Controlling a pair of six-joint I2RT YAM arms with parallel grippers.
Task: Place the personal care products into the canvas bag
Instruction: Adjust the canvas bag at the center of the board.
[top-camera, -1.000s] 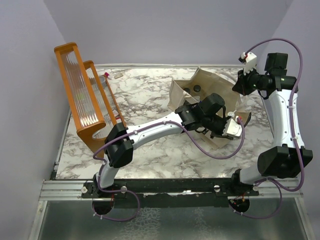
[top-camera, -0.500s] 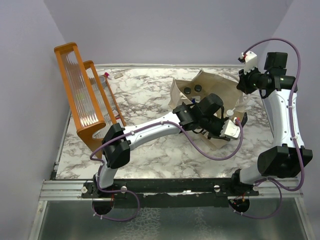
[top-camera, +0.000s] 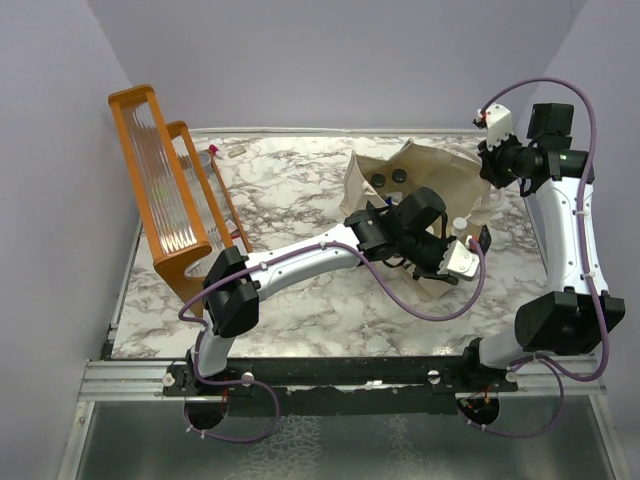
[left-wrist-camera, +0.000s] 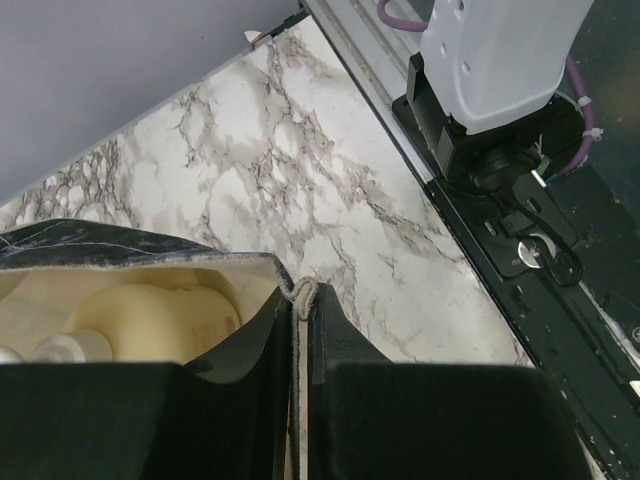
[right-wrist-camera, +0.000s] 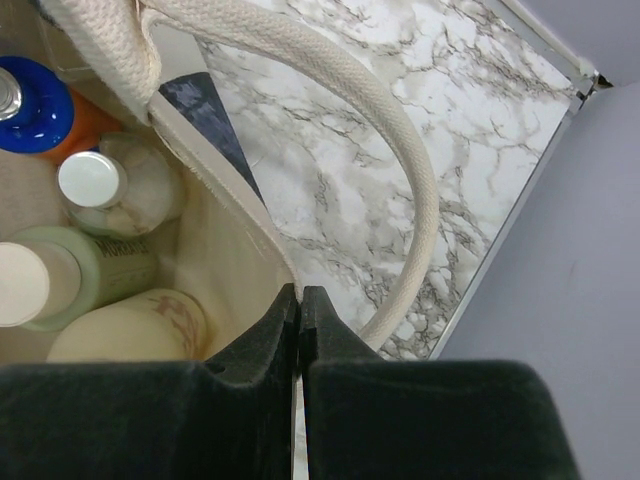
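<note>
The left claw (left-wrist-camera: 298, 300) pinches the near rim of the bag (top-camera: 432, 170); bottles (right-wrist-camera: 95, 268) stand packed inside it. Farther back, the right claw (right-wrist-camera: 300, 297) pinches the far rim. Uneven pulling could tilt the soft bag and spill them.

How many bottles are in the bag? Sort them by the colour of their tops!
Black-capped bottles: 2
Blue-capped bottle: 1
Silver-capped bottle: 1
Cream-capped bottle: 1
Beige pump bottle: 1
Total in the canvas bag: 6
</note>
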